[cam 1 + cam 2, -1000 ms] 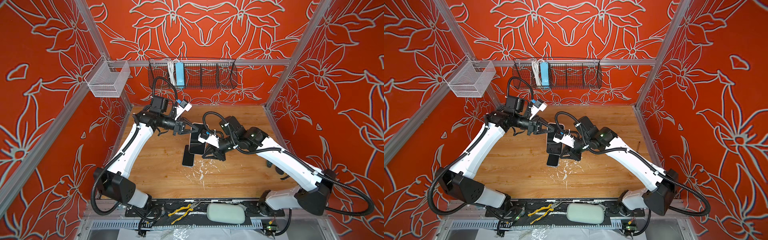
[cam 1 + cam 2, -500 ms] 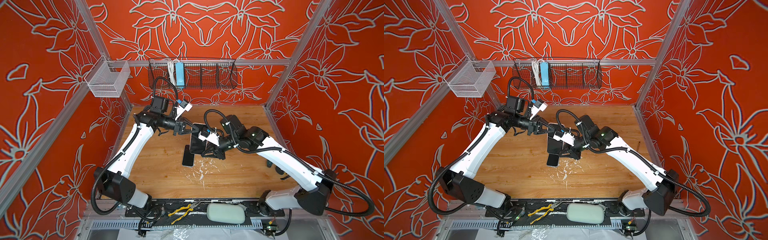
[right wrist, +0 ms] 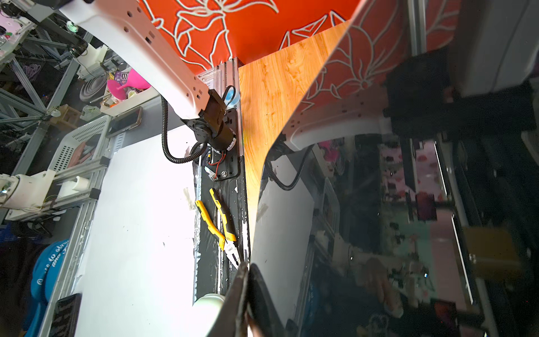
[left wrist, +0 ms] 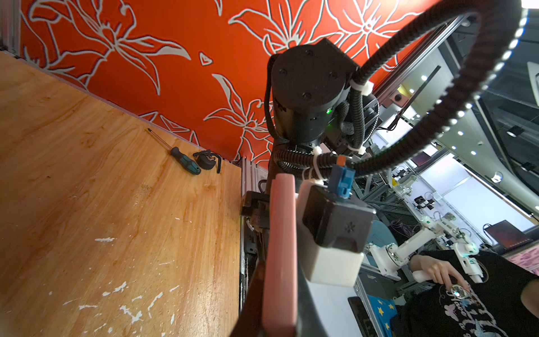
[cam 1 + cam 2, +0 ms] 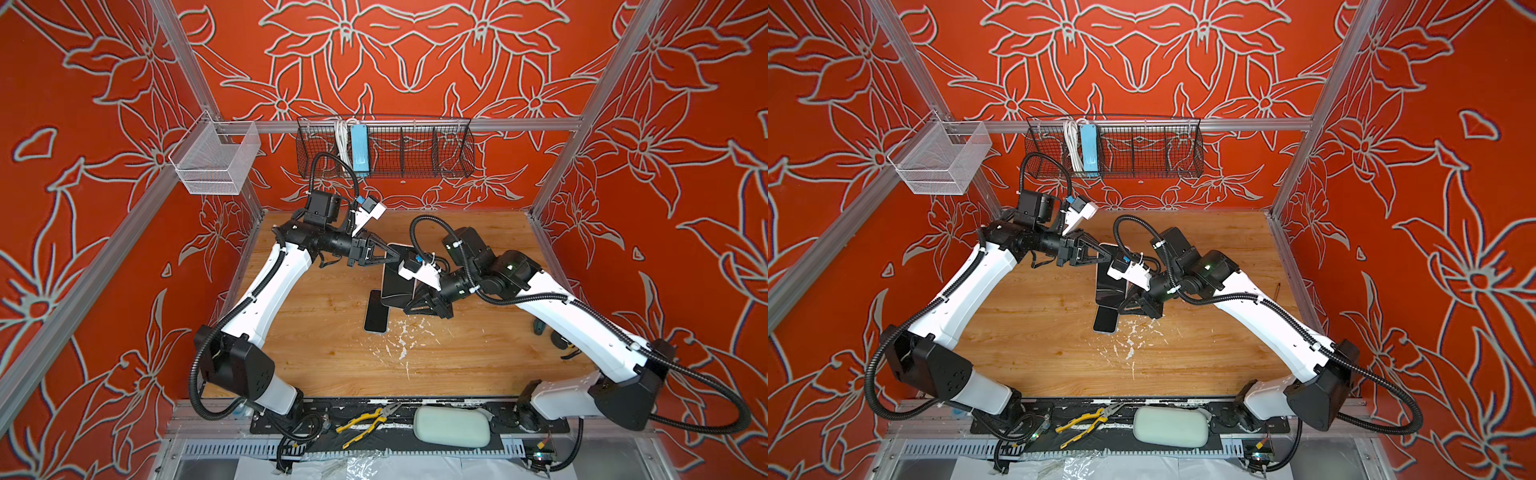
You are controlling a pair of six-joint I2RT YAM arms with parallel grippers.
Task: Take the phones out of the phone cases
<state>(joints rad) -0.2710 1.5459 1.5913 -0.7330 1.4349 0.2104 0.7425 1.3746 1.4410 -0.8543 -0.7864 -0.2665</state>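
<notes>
right hand [image 5: 409, 308] — held in place | jaws narrowed — on phone [image 5: 395, 278]

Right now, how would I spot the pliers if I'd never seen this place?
Find the wooden table, then the black strip along its front edge. The pliers lie on it, just left of a pale cushion-like pad. Their yellow handles stand out against the pad and the black strip.

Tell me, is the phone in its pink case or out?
In, it seems: the pink case hugs the edge of the phone, both held up by the left gripper and right gripper. Loosened corners: cannot tell.
</notes>
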